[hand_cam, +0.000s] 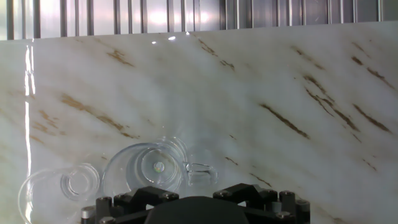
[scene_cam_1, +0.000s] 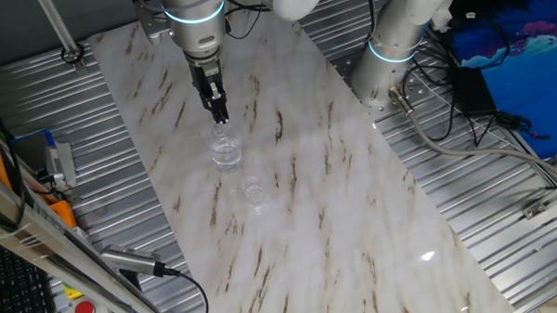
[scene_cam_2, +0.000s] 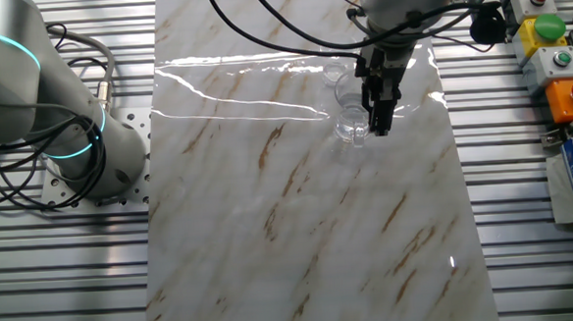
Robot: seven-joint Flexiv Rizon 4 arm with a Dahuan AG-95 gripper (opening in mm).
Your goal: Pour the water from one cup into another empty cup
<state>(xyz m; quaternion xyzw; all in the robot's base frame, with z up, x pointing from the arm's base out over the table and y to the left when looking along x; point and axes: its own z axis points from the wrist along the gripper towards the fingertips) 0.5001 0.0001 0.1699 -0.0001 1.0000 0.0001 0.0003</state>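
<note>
The larger clear tumbler (scene_cam_1: 227, 151) stands upright on the marble tabletop (scene_cam_1: 332, 205), and the water in it is barely visible. The smaller clear cup (scene_cam_1: 253, 191) stands a short way from it, towards the table's near side. My gripper (scene_cam_1: 221, 119) hangs just behind the tumbler's rim, fingers pointing down, open and holding nothing. In the other fixed view the gripper (scene_cam_2: 380, 128) is right beside the tumbler (scene_cam_2: 352, 128), with the small cup (scene_cam_2: 335, 73) beyond. The hand view looks down into the tumbler (hand_cam: 152, 167), the small cup (hand_cam: 78, 184) to its left; the gripper's black base and open fingers show.
Ribbed metal decking (scene_cam_1: 95, 104) surrounds the marble slab. A second robot's white base (scene_cam_1: 394, 49) stands at the slab's far corner with cables. A button box (scene_cam_2: 545, 39) and tools lie on the decking beside the slab.
</note>
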